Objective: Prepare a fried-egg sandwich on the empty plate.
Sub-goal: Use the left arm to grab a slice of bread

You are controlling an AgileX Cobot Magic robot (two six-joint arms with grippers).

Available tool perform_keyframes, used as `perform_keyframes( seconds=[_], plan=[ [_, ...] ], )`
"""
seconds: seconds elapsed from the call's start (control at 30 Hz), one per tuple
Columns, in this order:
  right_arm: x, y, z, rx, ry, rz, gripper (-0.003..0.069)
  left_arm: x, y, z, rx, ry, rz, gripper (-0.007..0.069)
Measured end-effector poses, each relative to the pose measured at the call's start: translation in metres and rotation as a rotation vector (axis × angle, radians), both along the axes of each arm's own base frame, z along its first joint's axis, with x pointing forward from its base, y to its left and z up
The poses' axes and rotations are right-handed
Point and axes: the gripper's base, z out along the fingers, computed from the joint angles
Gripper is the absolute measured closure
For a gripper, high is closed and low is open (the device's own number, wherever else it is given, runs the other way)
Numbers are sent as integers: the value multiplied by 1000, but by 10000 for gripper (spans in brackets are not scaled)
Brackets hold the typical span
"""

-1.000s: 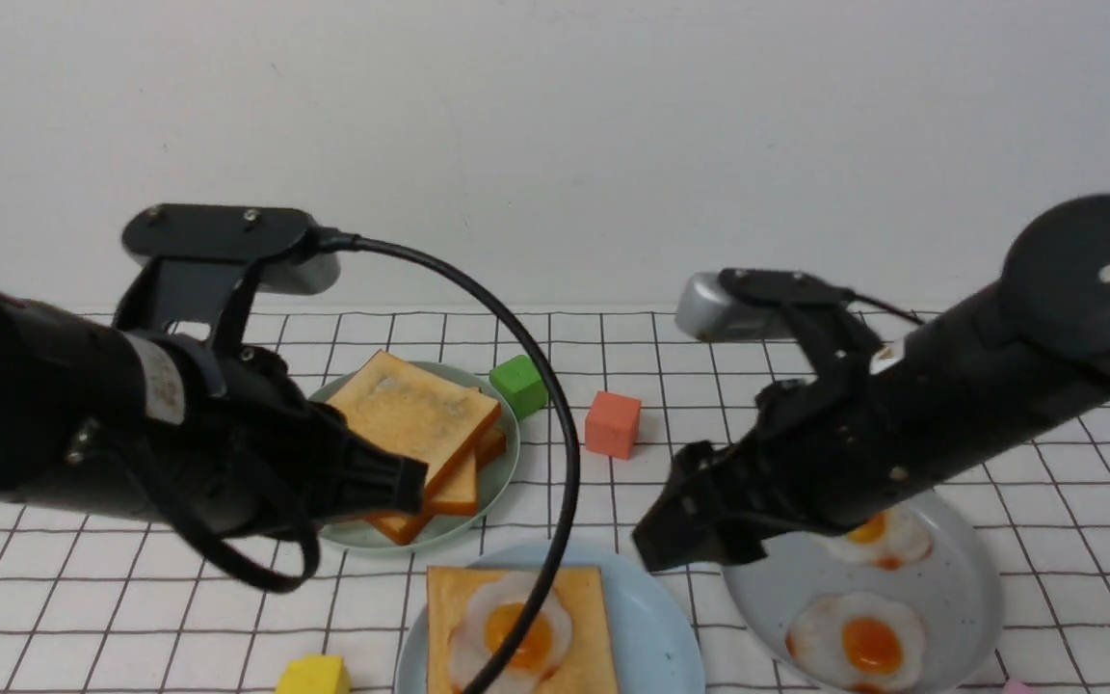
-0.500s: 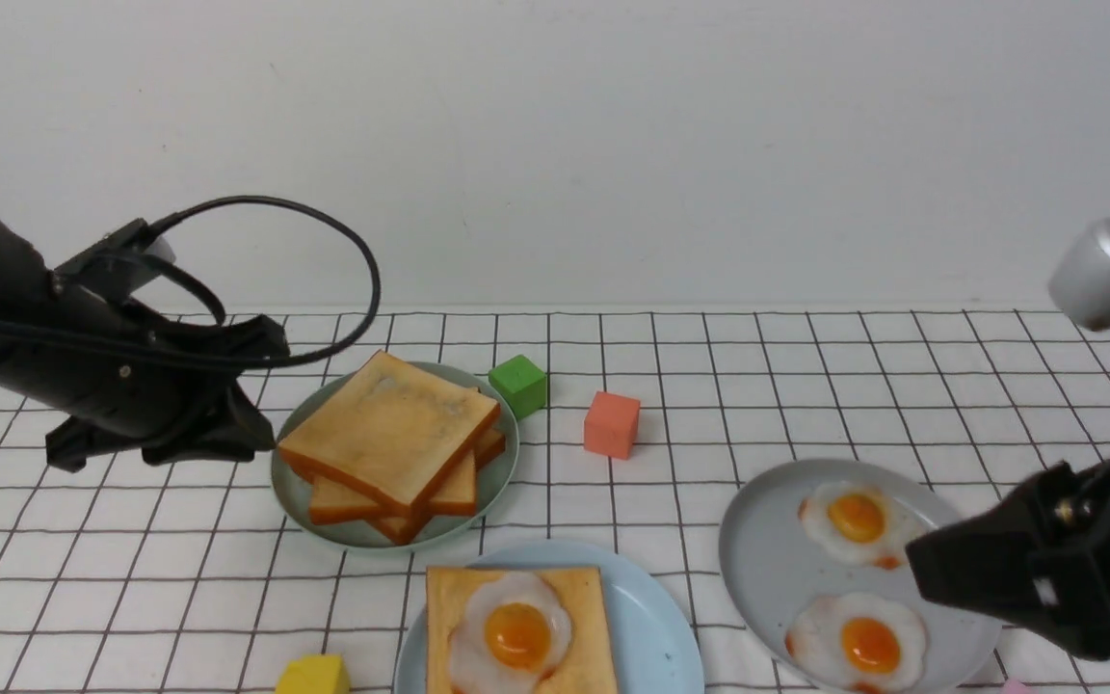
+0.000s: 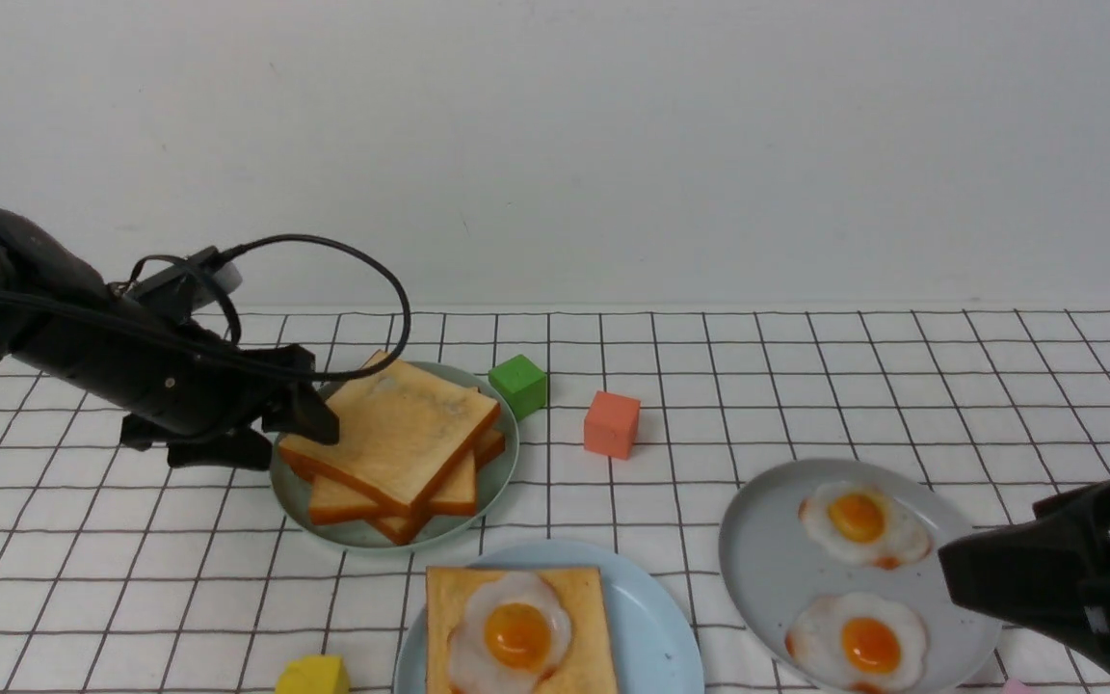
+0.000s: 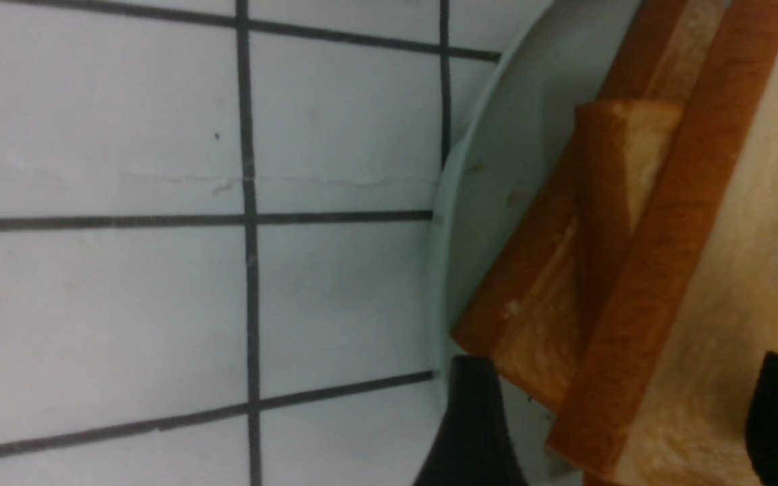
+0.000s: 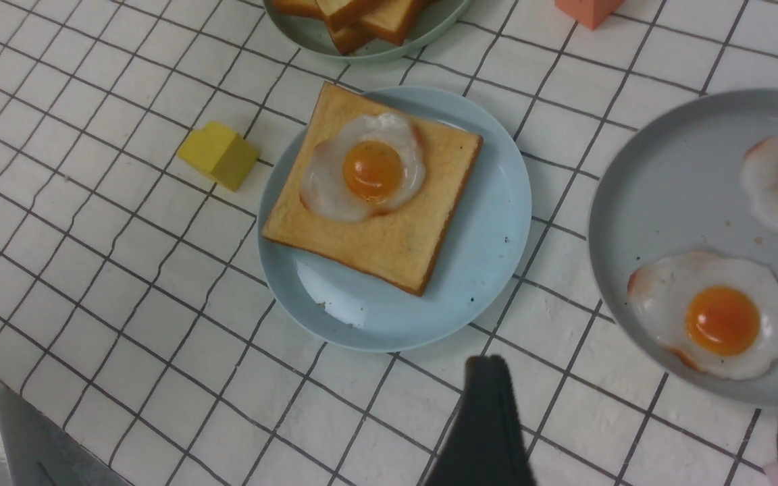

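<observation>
- Left fingers (image 4: pixel 473 418) spread wide, gripping nothing. They straddle the near-left corner of the top slice (image 3: pixel 401 424) of the toast stack (image 4: pixel 605 270). One finger is over the slice's top face, the other outside its crust by the plate rim.
- Contact between fingers and toast is unclear. The wrist view seems to show a gap on the crust side, but it is blurred.
- The stack is several slices, fanned askew, on the pale green plate (image 3: pixel 507 472). The left arm reaches in low from the left side of the table (image 3: pixel 806 386), over its white checked cloth.
- Right fingers (image 5: pixel 487 418) are also wide apart, with nothing between them. They hang above the cloth at the near right. Both are up near the right edge of the grey plate (image 5: pixel 666 189).
- The grey plate carries two fried eggs (image 3: pixel 858 520), one behind the other.
- The half-built sandwich (image 5: pixel 375 189) lies on the pale blue plate at front centre, between the other two plates and nearer the camera. It is one toast slice with a fried egg on top, and it has no upper slice yet.
- A yellow block (image 5: pixel 217 154) sits just left of the blue plate.
- A green cube (image 3: pixel 518 384) sits at the far right edge of the green plate. An orange-red cube (image 3: pixel 611 422) stands near it, apart.
</observation>
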Motion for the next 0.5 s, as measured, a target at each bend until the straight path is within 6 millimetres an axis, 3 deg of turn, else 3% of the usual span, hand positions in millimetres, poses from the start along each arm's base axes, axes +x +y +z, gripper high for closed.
perform_keyframes(
  seconds=[0.13,0.27,0.3,0.33,0.4,0.43,0.5],
  plan=[
    [0,0,0,0,-1,0,111,3,1,-3,-13,-10,-10,152],
    [0,0,0,-2,-2,0,111,3,1,-3,-29,-14,-18,329],
    [0,0,0,-2,-2,0,111,3,1,-3,-29,-15,-18,339],
    [0,0,0,-2,-2,0,111,3,1,-3,-30,-14,-20,423],
    [0,0,0,-2,-2,-1,111,3,1,-3,-29,-16,-21,494],
    [0,0,0,-3,-3,-1,111,3,1,-3,-27,-17,-23,574],
    [0,0,0,-6,-4,-1,111,3,1,-2,-24,-16,-31,615]
  ],
)
